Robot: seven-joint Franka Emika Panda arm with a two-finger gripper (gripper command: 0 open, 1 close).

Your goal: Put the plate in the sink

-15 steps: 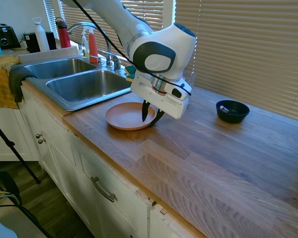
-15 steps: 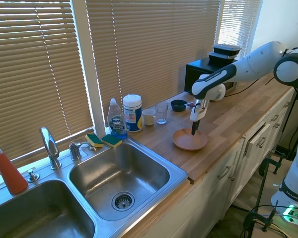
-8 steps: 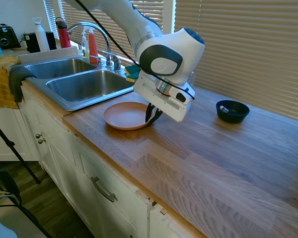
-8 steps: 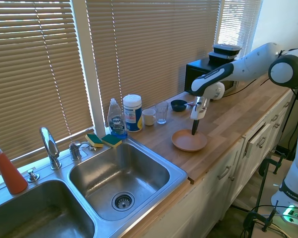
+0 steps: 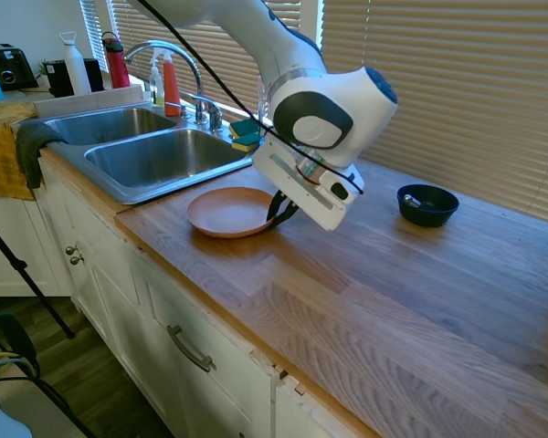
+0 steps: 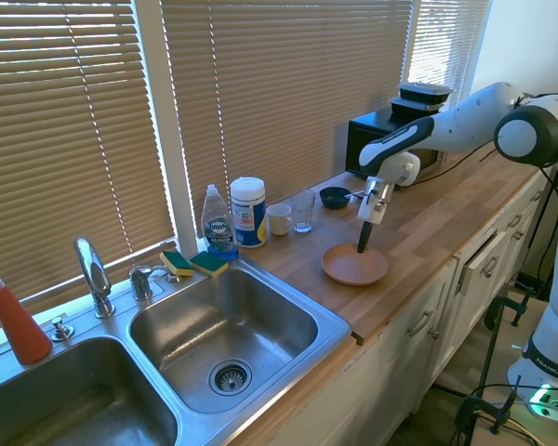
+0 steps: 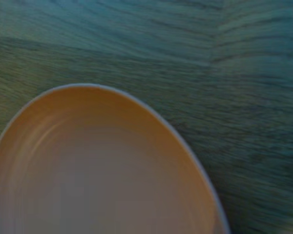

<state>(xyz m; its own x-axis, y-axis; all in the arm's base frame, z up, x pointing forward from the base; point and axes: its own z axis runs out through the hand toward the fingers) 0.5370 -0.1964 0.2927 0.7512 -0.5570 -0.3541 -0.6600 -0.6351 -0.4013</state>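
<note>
Wooden counter (image 5: 393,283) runs beside the sink (image 5: 155,155), and the plate (image 5: 230,211) lies on it near the basin's corner. The pincer (image 5: 280,212) is closed on the plate's rim at the side away from the sink, both dark fingers close together there. I judge the plate stiff, light and breakable, with a smooth surface; the thin raised rim is the only good hold, so it may tilt or slip.

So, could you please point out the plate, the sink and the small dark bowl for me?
plate (image 5: 226,210): first exterior view, on its bare inner floor.
sink (image 6: 225,325): second exterior view, on the nearer basin's floor.
dark bowl (image 5: 427,204): first exterior view, on its front wall.
</note>
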